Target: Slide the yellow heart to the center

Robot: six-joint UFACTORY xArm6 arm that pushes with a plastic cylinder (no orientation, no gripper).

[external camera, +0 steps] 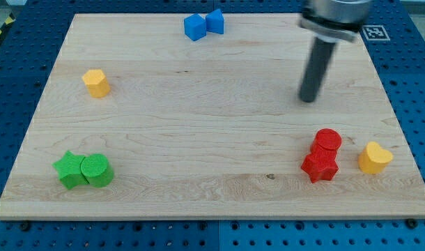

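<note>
Yellow heart (pixel 374 157) — bottom right, my tip (pixel 308 100) well above-left

The surface (pixel 198 132) is pale wood with fine grain lines running from nine to three o'clock and a smooth, matt finish, and it lies on a blue panel (pixel 10 84) studded with rows of small holes that looks like painted metal. The yellow heart (pixel 375 157) at four o'clock, the yellow block (pixel 96 83) at ten o'clock, the red cylinder (pixel 328 140), the red star (pixel 320 167), the green star (pixel 70 169), the green cylinder (pixel 97 170) and the two blue blocks (pixel 204 25) at twelve o'clock all look like matt plastic with faint ridged sides. The rod above my tip (pixel 308 99) is dark and smooth with a dull sheen, under a collar (pixel 334 17) of grey metal
</note>
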